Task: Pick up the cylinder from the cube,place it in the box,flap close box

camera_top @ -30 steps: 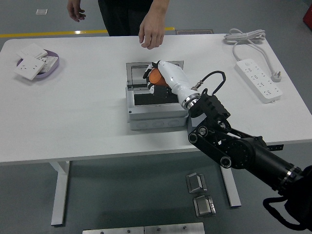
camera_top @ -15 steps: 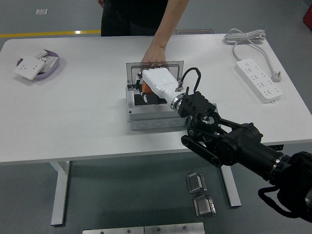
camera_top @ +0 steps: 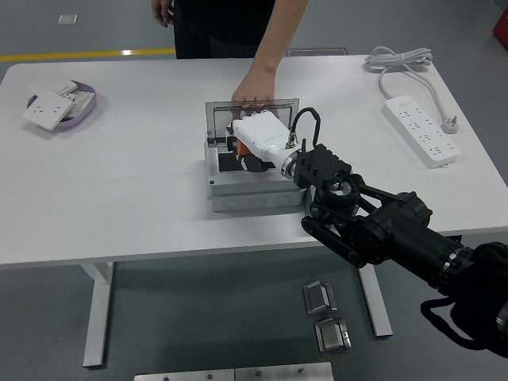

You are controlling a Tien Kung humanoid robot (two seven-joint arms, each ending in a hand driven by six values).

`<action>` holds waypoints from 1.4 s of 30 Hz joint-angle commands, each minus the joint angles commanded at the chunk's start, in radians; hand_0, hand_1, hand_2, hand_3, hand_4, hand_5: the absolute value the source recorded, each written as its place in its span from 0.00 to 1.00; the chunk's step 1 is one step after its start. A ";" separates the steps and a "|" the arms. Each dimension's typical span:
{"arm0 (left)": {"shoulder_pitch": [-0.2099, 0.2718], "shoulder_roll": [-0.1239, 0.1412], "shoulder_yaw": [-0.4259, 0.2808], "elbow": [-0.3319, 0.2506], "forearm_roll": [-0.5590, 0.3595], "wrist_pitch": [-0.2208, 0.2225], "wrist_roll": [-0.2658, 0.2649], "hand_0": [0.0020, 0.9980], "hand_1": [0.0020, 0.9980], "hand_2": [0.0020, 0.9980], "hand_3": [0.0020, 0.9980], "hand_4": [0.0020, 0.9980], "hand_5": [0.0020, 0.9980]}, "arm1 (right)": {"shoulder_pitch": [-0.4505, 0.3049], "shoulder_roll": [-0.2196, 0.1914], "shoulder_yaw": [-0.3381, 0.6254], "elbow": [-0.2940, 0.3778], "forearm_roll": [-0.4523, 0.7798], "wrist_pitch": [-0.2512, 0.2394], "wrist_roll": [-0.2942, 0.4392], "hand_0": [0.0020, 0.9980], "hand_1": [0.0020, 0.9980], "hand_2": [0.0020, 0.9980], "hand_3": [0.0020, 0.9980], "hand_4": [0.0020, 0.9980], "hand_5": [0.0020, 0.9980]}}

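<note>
The right arm [camera_top: 381, 230] is coming in from the lower right corner and reaching over the near edge of the table [camera_top: 119, 206]. Its hand [camera_top: 255, 139] is lying palm down inside the open box [camera_top: 254, 186], which is standing near the middle of the table. A small part of the orange cylinder [camera_top: 236, 146] is showing under the left side of the hand, so the cylinder is inside the box; the fingers are partly hidden below the white shell, and I cannot tell if they are gripping it. Behind the hand, the lid [camera_top: 252, 111] is standing open. A person's hand [camera_top: 254, 86] is resting on the far edge of the lid. Far left, a dish [camera_top: 59, 105] is holding white plates. Far right, a power strip [camera_top: 422, 127] is lying with its cable.
</note>
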 joint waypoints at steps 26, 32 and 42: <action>0.004 -0.006 0.010 0.000 -0.013 -0.001 -0.002 0.60 0.62 0.61 0.61 0.68 0.31 | -0.021 -0.096 -0.025 0.175 0.350 -0.005 0.050 0.77 0.68 0.68 0.71 0.80 0.37; 0.004 -0.006 0.007 0.000 -0.012 -0.001 -0.001 0.60 0.62 0.61 0.61 0.68 0.31 | 0.023 -0.167 0.055 0.291 0.528 0.020 0.042 0.74 0.67 0.67 0.71 0.80 0.38; -0.002 0.000 0.012 0.000 -0.011 -0.002 0.000 0.60 0.62 0.61 0.61 0.68 0.30 | 0.123 -0.149 0.073 0.115 0.670 0.016 0.073 0.70 0.64 0.65 0.69 0.78 0.38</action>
